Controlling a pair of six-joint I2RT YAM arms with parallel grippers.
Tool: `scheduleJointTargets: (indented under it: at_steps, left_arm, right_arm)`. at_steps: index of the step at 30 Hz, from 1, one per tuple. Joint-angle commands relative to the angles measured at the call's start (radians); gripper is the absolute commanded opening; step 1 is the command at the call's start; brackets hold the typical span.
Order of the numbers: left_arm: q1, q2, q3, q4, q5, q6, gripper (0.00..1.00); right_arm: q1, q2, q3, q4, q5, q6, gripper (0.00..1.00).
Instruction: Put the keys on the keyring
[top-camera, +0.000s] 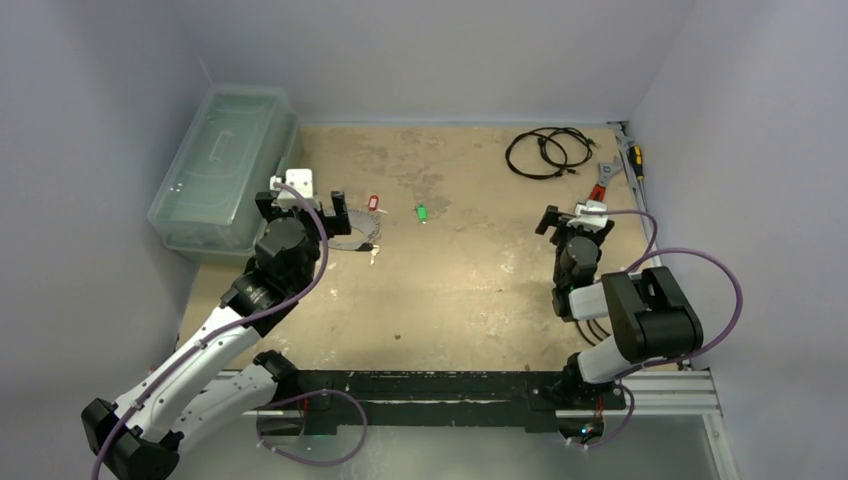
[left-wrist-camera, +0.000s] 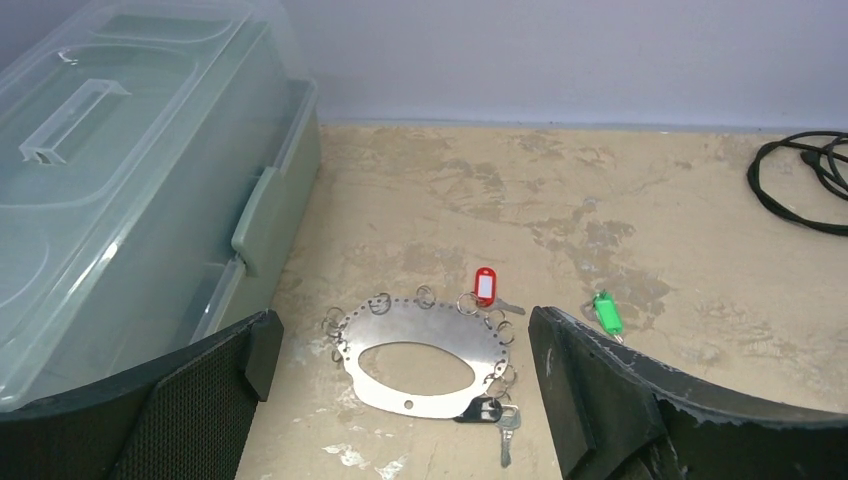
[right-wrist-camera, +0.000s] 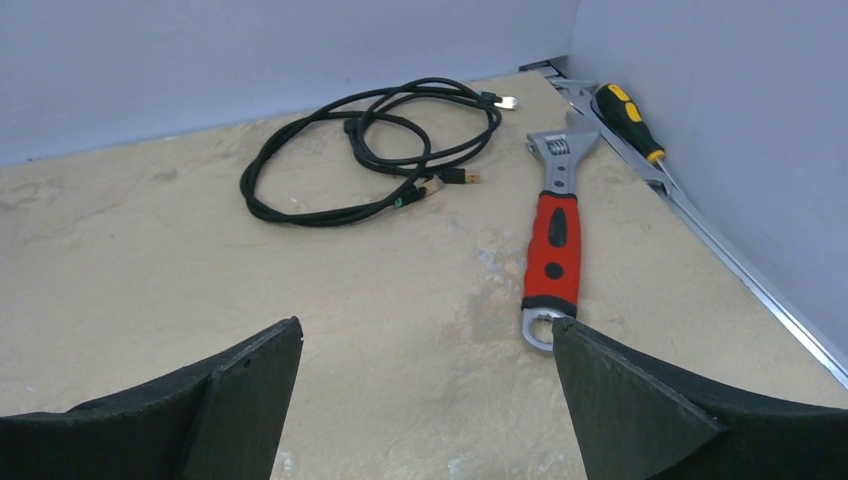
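sandy, worn tabletop (top-camera: 460, 290) fills most of the top view. a clear plastic bin (top-camera: 222, 165) with its lid on sits upper left, against the wall. the left gripper (top-camera: 302, 210) is centre-left in the top view, jaws spread wide with nothing between them. the right gripper (top-camera: 577, 222) is centre-right, also wide apart and empty, facing a black cable coil (right-wrist-camera: 370, 150) and a red-handled wrench (right-wrist-camera: 552, 240) (neither is a task item).

the keyring (left-wrist-camera: 420, 322) lies flat on the table in the lower middle of the left wrist view, straight ahead of the left gripper. its long axis runs left-right, dipping a little to the right. the red-tag key (left-wrist-camera: 485, 286) touches its upper right rim and the black-tag key (left-wrist-camera: 482, 409) touches its lower right rim; can't tell if either is threaded on. the green-tag key (left-wrist-camera: 606, 312) lies loose to the right of the ring and apart from it, long axis near up-down in frame.

judgement: green looks like the next one to fetch. the left arm is much nearer and the key lies ahead and to its right; the right arm is well apart.
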Motion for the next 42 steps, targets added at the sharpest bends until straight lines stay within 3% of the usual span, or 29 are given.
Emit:
scheduleJointTargets:
  at_steps: [1,6,10,15,18,22,31,42]
  left_arm:
    - [0.003,-0.013,0.012,0.008,0.041,0.023,0.99]
    - [0.003,0.004,0.018,-0.002,0.049,0.022,0.99]
    - [0.003,0.002,0.018,-0.003,0.046,0.023,0.99]
    - [0.003,-0.003,0.020,-0.004,0.055,0.022,0.99]
    - [0.003,-0.002,0.021,-0.005,0.057,0.026,0.99]
    - [0.003,-0.011,0.020,-0.006,0.051,0.024,0.99]
    - [0.003,-0.010,0.021,-0.006,0.056,0.031,0.99]
    - [0.003,-0.010,0.020,-0.006,0.052,0.033,0.99]
  right_arm:
    - [0.001,-0.028,0.033,-0.013,0.090,0.010,0.99]
    - [0.002,-0.045,0.039,-0.008,0.060,-0.016,0.99]
    - [0.011,-0.133,0.242,-0.455,0.070,-0.007,0.99]
    - [0.012,-0.154,0.443,-0.751,-0.045,0.058,0.99]
    - [0.016,-0.079,0.635,-1.013,-0.162,0.125,0.99]
    - [0.073,0.042,0.847,-1.225,-0.252,0.171,0.99]
    - [0.292,0.307,1.191,-1.395,-0.315,0.201,0.99]
    - [0.506,0.547,1.473,-1.474,-0.384,0.235,0.97]
